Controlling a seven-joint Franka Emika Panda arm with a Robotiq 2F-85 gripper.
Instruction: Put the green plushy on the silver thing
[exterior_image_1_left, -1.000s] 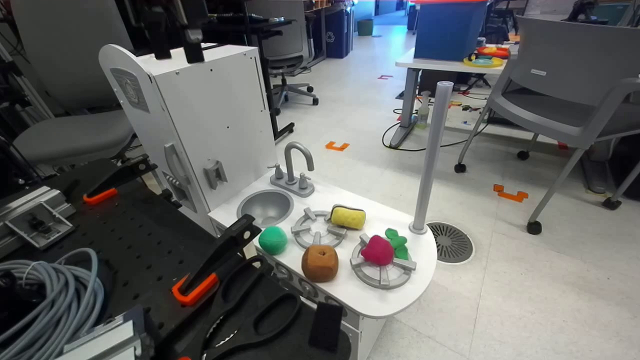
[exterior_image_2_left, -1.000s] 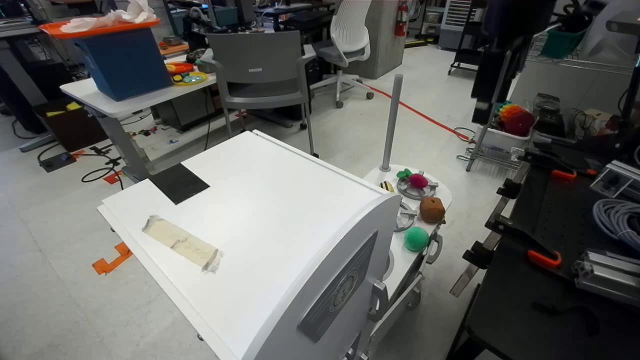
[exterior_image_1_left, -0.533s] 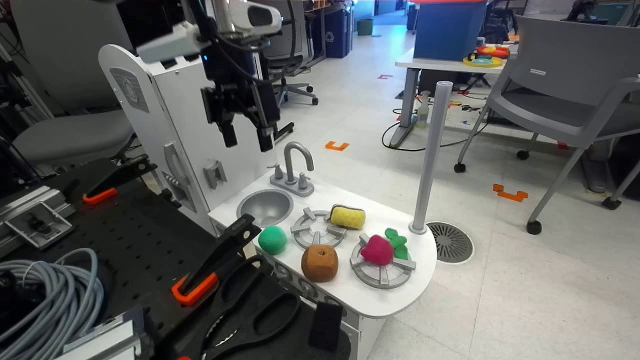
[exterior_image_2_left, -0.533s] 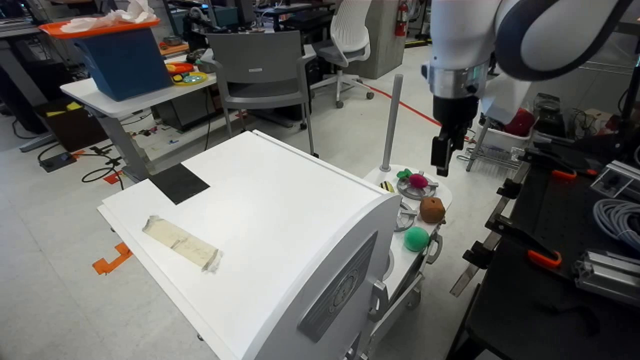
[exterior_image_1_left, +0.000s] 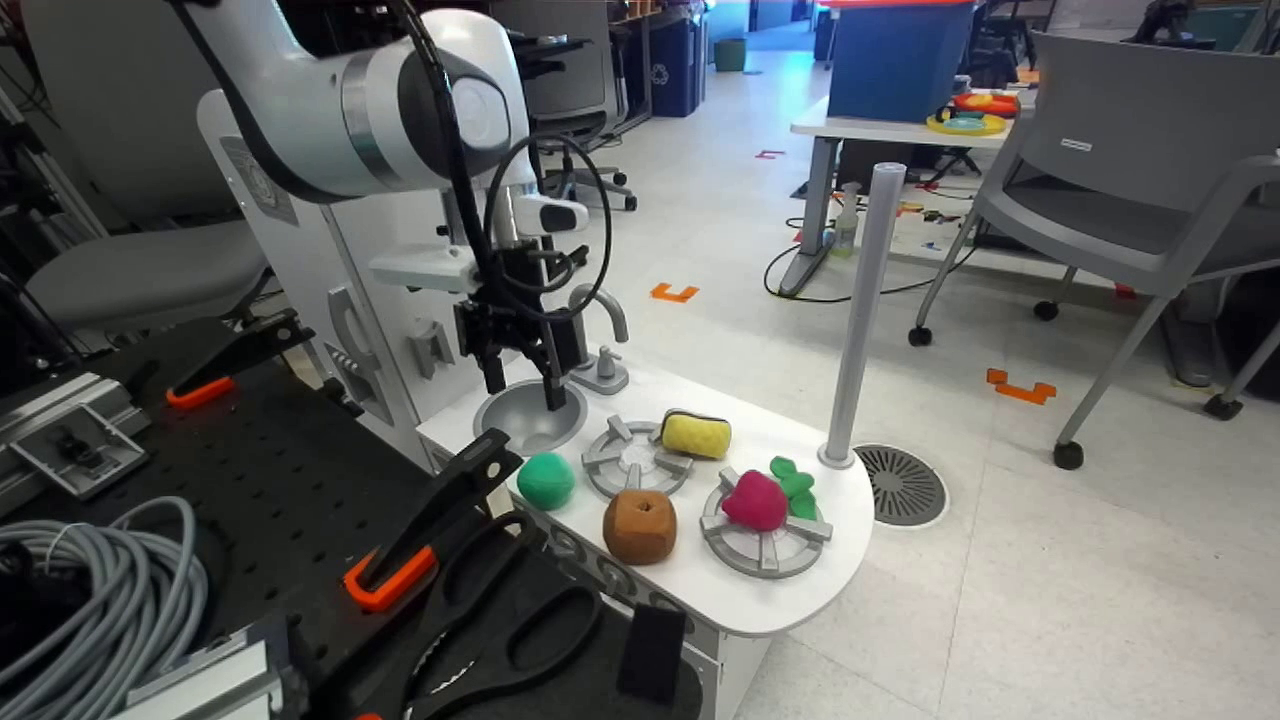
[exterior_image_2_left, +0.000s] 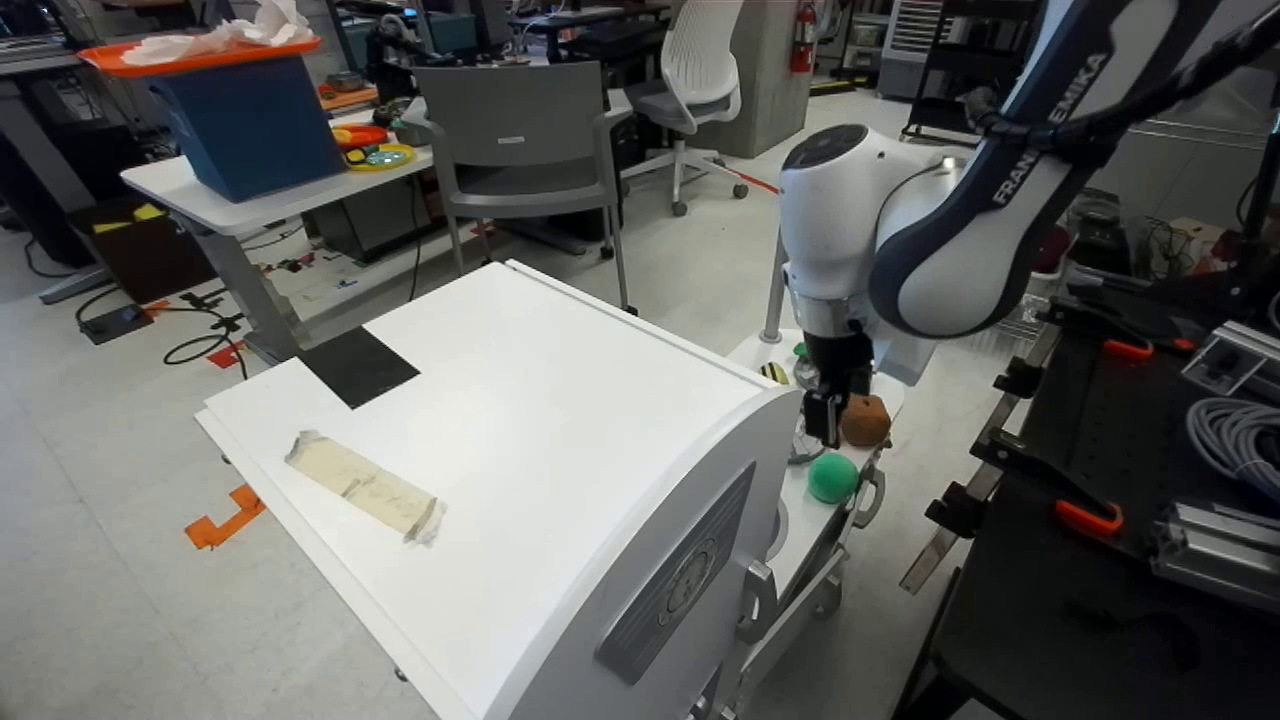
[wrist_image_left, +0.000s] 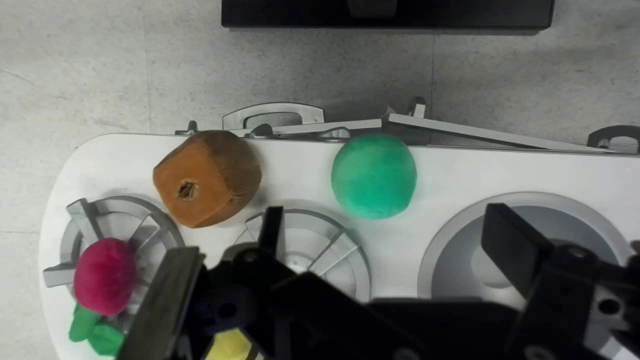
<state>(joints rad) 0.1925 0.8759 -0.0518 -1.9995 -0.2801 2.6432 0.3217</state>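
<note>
The green plushy is a round ball at the front edge of the white toy-kitchen counter. It also shows in the other exterior view and the wrist view. A silver burner ring lies close beside it, and a silver sink bowl is on its other side. Which is the silver thing, I cannot tell. My gripper is open and empty above the counter. In the wrist view its fingers hang over the burner and the sink, with the ball ahead of the gap.
A brown toy sits beside the burner. A pink toy with green leaves lies on a second burner, and a yellow toy touches the near one. A faucet, a tall pole and a white cabinet stand around.
The arm has swung in over the counter and come down, bringing the gripper from high by the cabinet to above the sink area. The gripper stays open. The toys have not moved.
</note>
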